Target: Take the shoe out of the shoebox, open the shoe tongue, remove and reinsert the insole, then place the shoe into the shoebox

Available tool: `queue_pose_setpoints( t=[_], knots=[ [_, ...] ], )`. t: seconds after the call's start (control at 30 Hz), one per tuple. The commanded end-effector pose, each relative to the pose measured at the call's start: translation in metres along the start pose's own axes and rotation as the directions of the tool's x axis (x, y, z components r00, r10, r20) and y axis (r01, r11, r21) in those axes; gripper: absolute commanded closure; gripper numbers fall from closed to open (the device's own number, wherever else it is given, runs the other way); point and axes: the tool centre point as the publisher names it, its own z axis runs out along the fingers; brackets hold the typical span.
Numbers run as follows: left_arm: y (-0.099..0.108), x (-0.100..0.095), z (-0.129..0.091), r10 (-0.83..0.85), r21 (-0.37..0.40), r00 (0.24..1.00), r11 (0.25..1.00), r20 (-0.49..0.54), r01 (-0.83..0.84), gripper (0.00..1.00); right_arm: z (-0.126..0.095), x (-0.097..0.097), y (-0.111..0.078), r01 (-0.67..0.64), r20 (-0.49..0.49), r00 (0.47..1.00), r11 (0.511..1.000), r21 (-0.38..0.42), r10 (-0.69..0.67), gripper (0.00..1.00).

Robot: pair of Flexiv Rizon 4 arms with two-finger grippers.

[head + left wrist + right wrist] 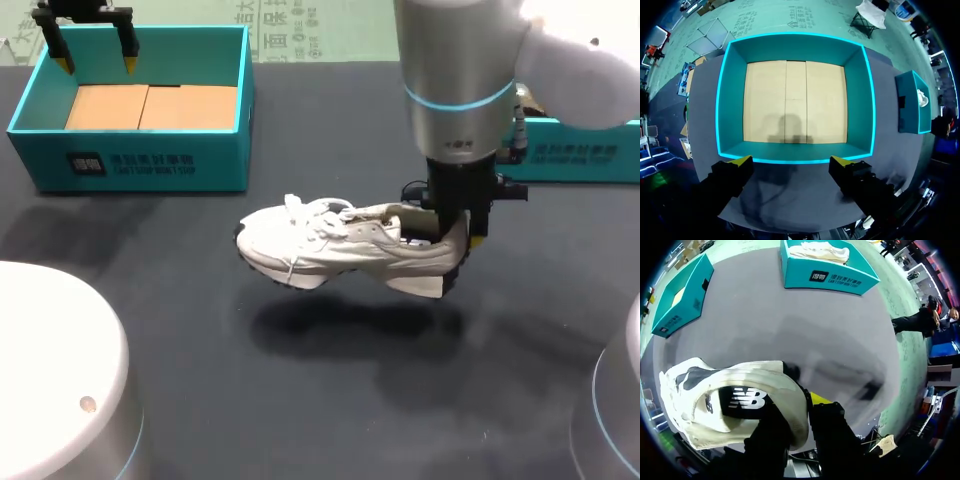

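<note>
A white sneaker (340, 245) hangs above the dark table, toe toward the left, its shadow on the mat beneath. My right gripper (456, 236) is shut on its heel collar, one finger inside the shoe and the yellow-tipped one outside. In the right wrist view the shoe (735, 400) fills the space at the gripper (801, 412), and its dark insole shows. The empty teal shoebox (130, 160) with a cardboard floor stands at the back left. My left gripper (97, 62) hovers open high by its near wall; in its wrist view the gripper (791, 162) has the shoebox (795, 47) just ahead of it.
A second teal box (580, 150) stands at the back right, and the right wrist view shows that box (825, 277) holding another white shoe (822, 251). My arms' white bases (50, 370) sit at the front corners. Bare dark mat lies between the boxes.
</note>
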Motion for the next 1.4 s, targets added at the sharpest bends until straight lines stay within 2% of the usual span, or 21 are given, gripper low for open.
queue_pose_setpoints(
  t=[0.03,0.2,0.33,0.53,0.9,1.4],
  knots=[
    [0.000,0.000,0.000,0.000,0.000,1.000,1.000,0.001,0.000,0.00,0.014,0.017,-0.010,0.013,0.007,1.000,1.000,-0.016,-0.013,1.00],
    [0.000,0.000,0.000,0.000,0.000,1.000,1.000,0.001,0.000,0.00,0.037,0.037,-0.018,0.051,0.027,0.998,0.998,-0.020,-0.051,1.00],
    [0.000,0.000,0.000,0.000,0.000,1.000,1.000,0.001,0.000,0.00,0.050,0.043,-0.019,0.069,0.017,0.998,0.997,-0.023,-0.068,1.00],
    [0.000,0.000,0.000,0.000,0.000,1.000,1.000,0.001,0.000,0.00,0.064,0.052,-0.017,0.067,0.061,0.996,0.998,-0.009,-0.066,1.00],
    [0.000,0.000,0.000,0.000,0.000,1.000,1.000,0.001,0.000,0.00,0.086,0.059,-0.012,0.074,0.097,0.993,0.997,-0.006,-0.073,1.00],
    [0.000,0.000,0.000,0.000,0.000,1.000,1.000,0.001,0.000,0.00,0.107,0.068,-0.017,0.071,0.121,0.990,0.997,0.002,-0.071,1.00]
  ],
)
